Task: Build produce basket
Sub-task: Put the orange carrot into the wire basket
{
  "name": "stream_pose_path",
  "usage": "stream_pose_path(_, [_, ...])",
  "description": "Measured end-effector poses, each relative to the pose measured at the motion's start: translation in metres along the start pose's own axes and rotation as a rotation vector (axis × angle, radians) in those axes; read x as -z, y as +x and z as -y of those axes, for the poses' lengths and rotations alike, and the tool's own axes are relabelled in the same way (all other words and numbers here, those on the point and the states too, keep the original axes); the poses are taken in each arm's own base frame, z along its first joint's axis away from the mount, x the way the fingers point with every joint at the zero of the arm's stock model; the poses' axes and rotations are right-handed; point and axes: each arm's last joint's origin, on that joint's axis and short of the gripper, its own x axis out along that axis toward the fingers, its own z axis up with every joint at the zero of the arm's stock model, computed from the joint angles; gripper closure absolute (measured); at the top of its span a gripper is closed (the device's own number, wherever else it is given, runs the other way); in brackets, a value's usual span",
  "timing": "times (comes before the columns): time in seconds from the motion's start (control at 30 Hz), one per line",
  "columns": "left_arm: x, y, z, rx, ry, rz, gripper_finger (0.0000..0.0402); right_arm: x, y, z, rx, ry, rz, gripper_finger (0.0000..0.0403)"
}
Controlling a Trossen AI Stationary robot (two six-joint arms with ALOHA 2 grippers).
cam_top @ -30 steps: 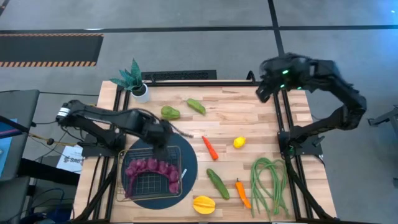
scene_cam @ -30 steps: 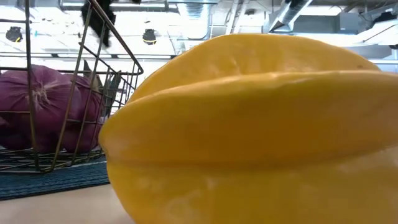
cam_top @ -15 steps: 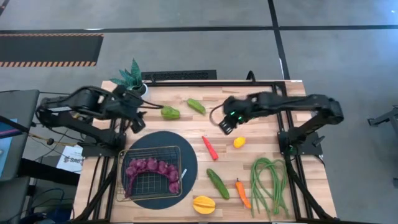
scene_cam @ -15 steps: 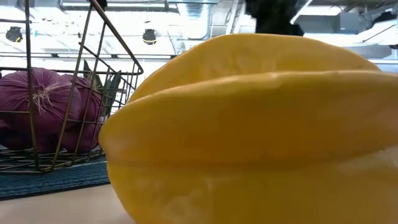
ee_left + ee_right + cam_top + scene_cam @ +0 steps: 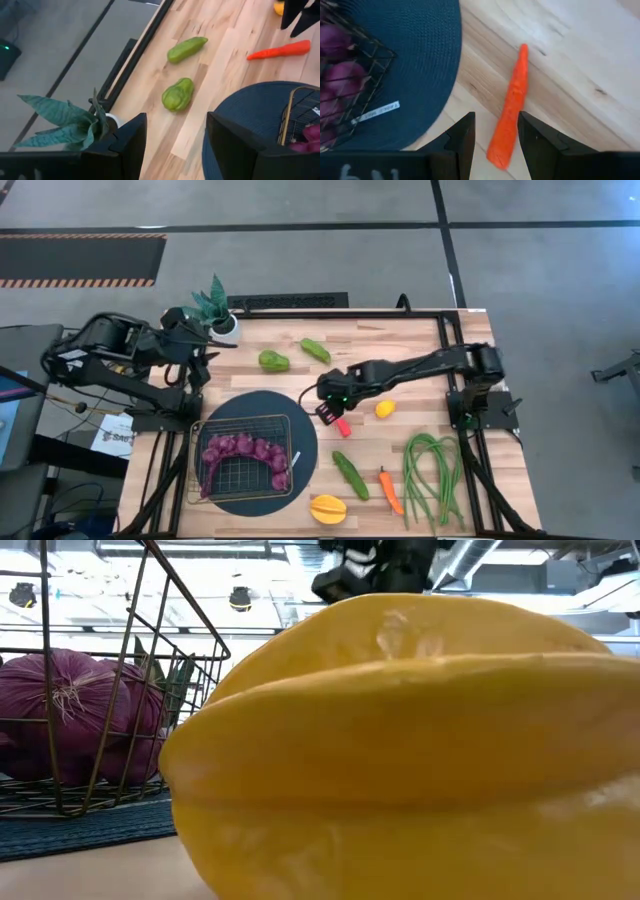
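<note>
The wire basket [image 5: 240, 478] stands on a dark round mat [image 5: 305, 442] near the table's near-left part, and the purple onion string [image 5: 243, 448] lies in it. My right gripper [image 5: 328, 409] is open and hangs over the red carrot [image 5: 514, 107], one finger on each side of the carrot's thick end, with a gap showing on both sides. The carrot lies flat on the wood just right of the mat. My left gripper [image 5: 176, 145] is open and waits at the far-left edge beside the potted plant [image 5: 212, 308]. A yellow star fruit [image 5: 400, 740] fills the low view.
Loose on the wood: a green pepper [image 5: 273, 361], a long green pepper [image 5: 315, 350], a lemon [image 5: 384, 408], a cucumber [image 5: 350, 474], an orange pepper [image 5: 390, 490], green beans [image 5: 433, 475] and the star fruit [image 5: 328, 507] at the near edge. A black frame rims the table.
My right arm has swung from the far-right corner toward the table's middle and down, ending over the red carrot. My left gripper has drawn back from the basket's far edge toward the far-left corner beside the plant. The onion string has stayed in the basket.
</note>
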Motion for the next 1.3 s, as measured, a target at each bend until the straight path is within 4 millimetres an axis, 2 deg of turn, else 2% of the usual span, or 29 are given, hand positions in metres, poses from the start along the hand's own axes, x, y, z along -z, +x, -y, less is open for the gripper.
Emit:
stream_pose_path(0.13, [0.001, 0.0, 0.0, -0.002, 0.014, -0.007, 0.021, 0.001, 0.025, -0.001, 0.022, 0.008, -0.034, 0.0229])
stream_pose_path(0.27, [0.001, 0.0, 0.0, 0.004, 0.019, -0.013, 0.021, 0.004, 0.042, 0.004, 0.079, -0.005, -0.092, 0.0227])
stream_pose_path(0.63, [0.001, 0.001, 0.0, 0.005, 0.019, -0.015, 0.021, 0.0, 0.042, 0.007, 0.08, -0.012, -0.092, 0.0226])
stream_pose_path(0.93, [0.001, 0.0, 0.001, 0.015, 0.017, -0.017, 0.021, 0.006, 0.073, 0.006, 0.098, -0.017, -0.143, 0.0214])
stream_pose_path(1.07, [0.001, 0.0, 0.001, 0.024, 0.016, -0.02, 0.021, 0.007, 0.079, 0.009, 0.12, -0.016, -0.165, 0.0215])
stream_pose_path(1.2, [0.001, 0.001, 0.001, 0.024, 0.008, -0.02, 0.021, 0.005, 0.084, 0.011, 0.122, -0.008, -0.164, 0.0226])
stream_pose_path(1.3, [0.001, 0.001, 0.001, 0.023, -0.003, -0.02, 0.021, 0.003, 0.083, 0.012, 0.115, 0.0, -0.179, 0.0259])
